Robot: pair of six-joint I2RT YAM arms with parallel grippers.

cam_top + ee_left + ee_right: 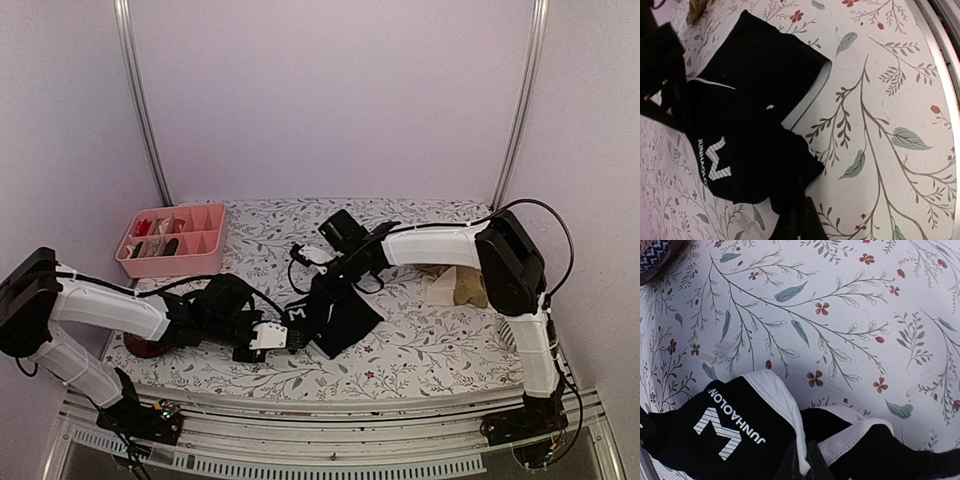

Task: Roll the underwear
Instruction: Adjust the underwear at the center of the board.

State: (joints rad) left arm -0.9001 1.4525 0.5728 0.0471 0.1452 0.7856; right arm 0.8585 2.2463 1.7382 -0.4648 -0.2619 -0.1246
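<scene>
The black underwear point(345, 312) lies crumpled at the middle of the table, its white-lettered waistband turned up. My left gripper point(296, 334) is shut on its near-left edge; in the left wrist view the fingers point(807, 222) pinch a black fold point(750, 110). My right gripper point(322, 284) is shut on the far edge; in the right wrist view its fingertips point(815, 467) clamp the white trim beside the lettered band point(732, 427). The tan-beige underwear point(462, 285) lies bunched at the right, apart from both grippers.
A pink divided tray point(172, 240) with small items stands at the back left. A dark red round object point(140, 346) sits under my left arm near the front left edge. Metal posts stand at the back corners.
</scene>
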